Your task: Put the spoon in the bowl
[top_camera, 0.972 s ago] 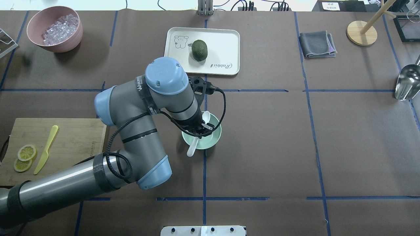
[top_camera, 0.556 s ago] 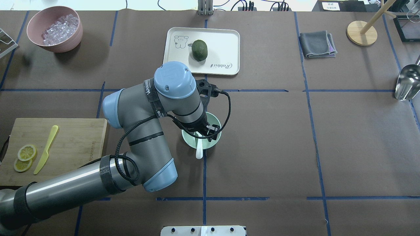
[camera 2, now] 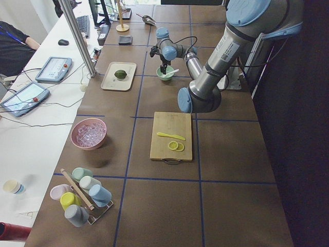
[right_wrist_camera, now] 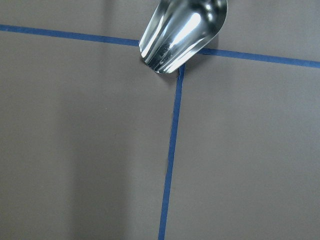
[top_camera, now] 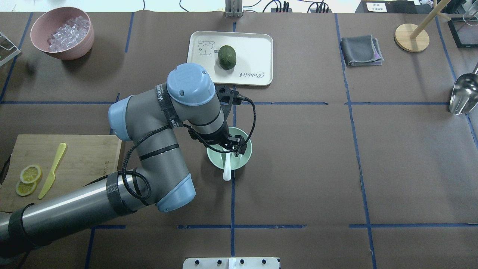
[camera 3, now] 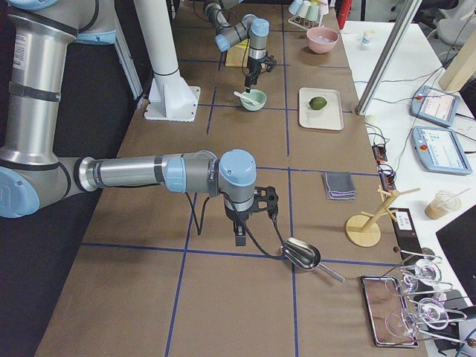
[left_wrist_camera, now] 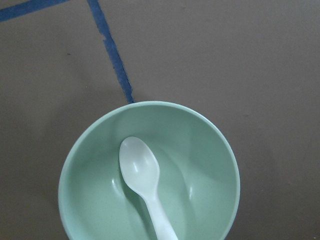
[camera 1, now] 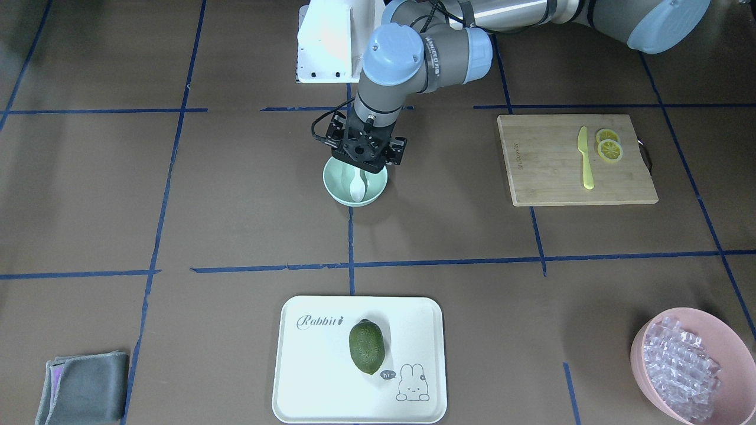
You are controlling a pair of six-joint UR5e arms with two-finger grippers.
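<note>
The white spoon [left_wrist_camera: 142, 172] lies loose in the mint-green bowl [left_wrist_camera: 210, 165], scoop down inside. Its handle [top_camera: 227, 170] sticks out over the bowl's near rim [top_camera: 214, 160]. My left gripper [top_camera: 235, 145] hangs just above the bowl, open and empty, with no finger touching the spoon. From the front the gripper [camera 1: 365, 160] covers the bowl's far edge [camera 1: 333, 188], and the spoon [camera 1: 357, 188] shows below it. My right gripper [camera 3: 239, 236] shows only in the right side view, beside a metal scoop [camera 3: 301, 254]. It is open.
A white tray [top_camera: 257, 48] with a green fruit [top_camera: 227, 56] lies beyond the bowl. A cutting board [top_camera: 86, 160] with a yellow knife [top_camera: 52, 170] and lemon slices is at the left. A pink bowl of ice [top_camera: 37, 37], a grey cloth [top_camera: 361, 50] and a wooden stand [top_camera: 411, 37] lie far off.
The left gripper held the spoon tilted over the bowl, then let it go. The spoon now rests in the bowl with its handle swung toward the near rim. The arm has drawn back slightly.
</note>
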